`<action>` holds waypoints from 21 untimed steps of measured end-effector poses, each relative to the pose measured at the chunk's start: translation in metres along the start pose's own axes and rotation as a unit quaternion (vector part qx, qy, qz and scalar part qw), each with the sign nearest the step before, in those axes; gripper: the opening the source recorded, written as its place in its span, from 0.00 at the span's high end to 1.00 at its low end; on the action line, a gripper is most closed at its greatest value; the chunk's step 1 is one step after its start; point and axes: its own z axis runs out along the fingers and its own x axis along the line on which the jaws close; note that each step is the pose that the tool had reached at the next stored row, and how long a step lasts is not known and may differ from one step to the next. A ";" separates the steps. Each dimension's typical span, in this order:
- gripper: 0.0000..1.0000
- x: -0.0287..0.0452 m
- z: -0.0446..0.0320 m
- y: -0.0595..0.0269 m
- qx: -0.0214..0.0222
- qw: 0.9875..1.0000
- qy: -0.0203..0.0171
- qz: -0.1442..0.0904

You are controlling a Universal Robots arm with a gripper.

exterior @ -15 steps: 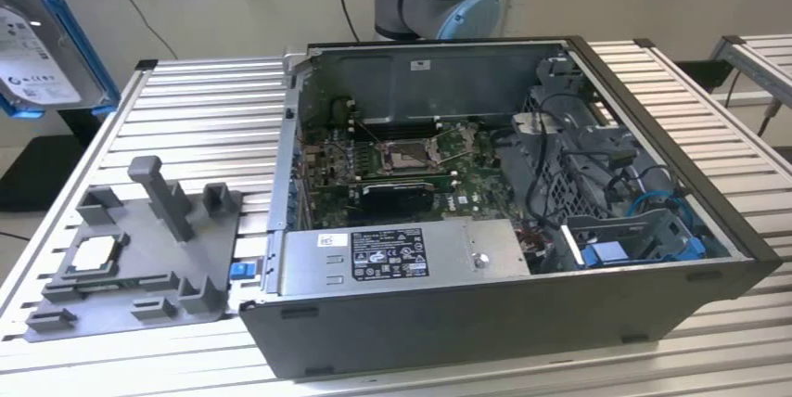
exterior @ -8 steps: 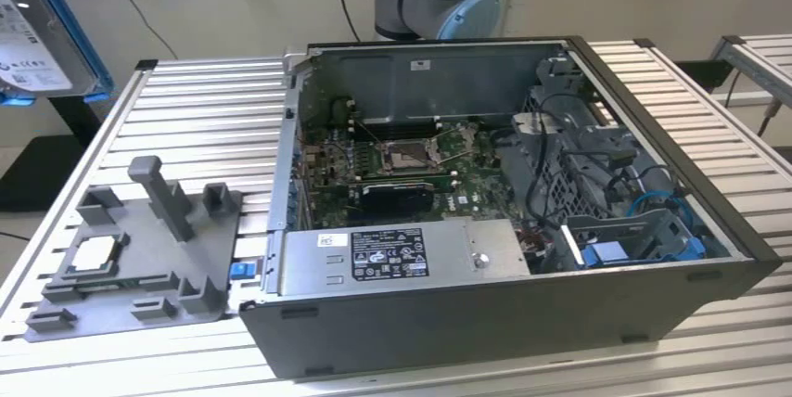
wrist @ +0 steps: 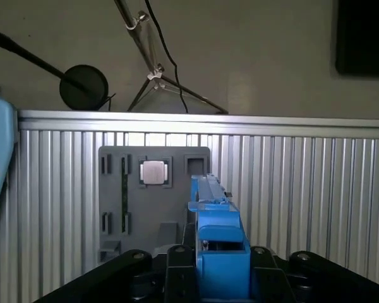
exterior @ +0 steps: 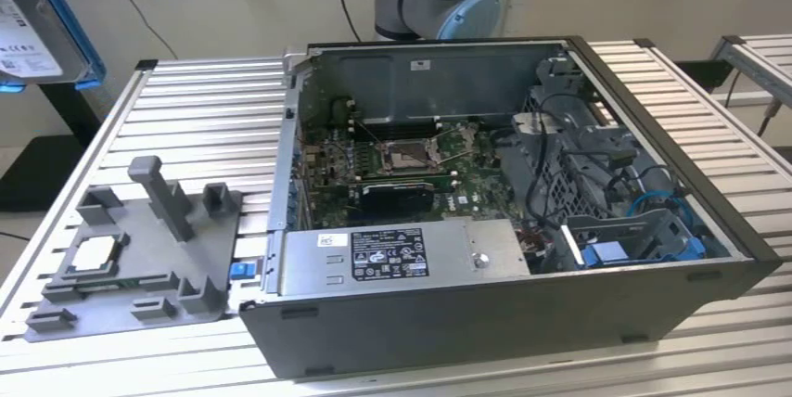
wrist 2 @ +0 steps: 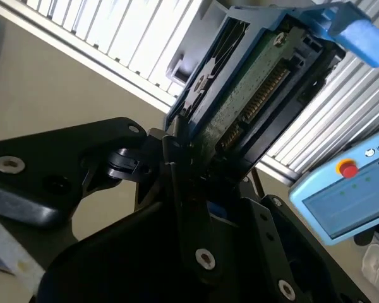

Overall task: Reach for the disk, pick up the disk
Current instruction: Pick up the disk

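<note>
The disk (wrist 2: 252,88) is up in the air, with my gripper (wrist 2: 188,154) shut on one end of it. In the second wrist view its green circuit board side and blue bracket show, slanting away from the black fingers (wrist 2: 177,158). In the first wrist view the disk (wrist: 216,221) is seen edge-on with its blue bracket rising between the black gripper (wrist: 218,268) links, above the ribbed table. At the top corner on the exterior view's left, the disk (exterior: 31,31) shows its silver face, white label and blue frame, high above the table.
An open computer case (exterior: 495,323) stands mid-table, with a motherboard (exterior: 396,170) and a grey labelled metal box (exterior: 396,253) inside. A grey fixture (exterior: 136,258) holding a small silver processor chip (wrist: 153,172) lies on the exterior view's left. A blue-and-white pendant (wrist 2: 347,196) sits nearby.
</note>
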 end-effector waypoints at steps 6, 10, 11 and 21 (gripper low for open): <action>1.00 -0.0006 -0.0136 0.0003 0.000 1.000 0.000 0.000; 1.00 -0.0009 -0.0223 0.0005 0.000 1.000 0.000 0.000; 1.00 -0.0010 -0.0242 0.0005 0.000 1.000 0.000 0.000; 1.00 -0.0020 -0.0451 0.0010 0.000 1.000 0.000 0.000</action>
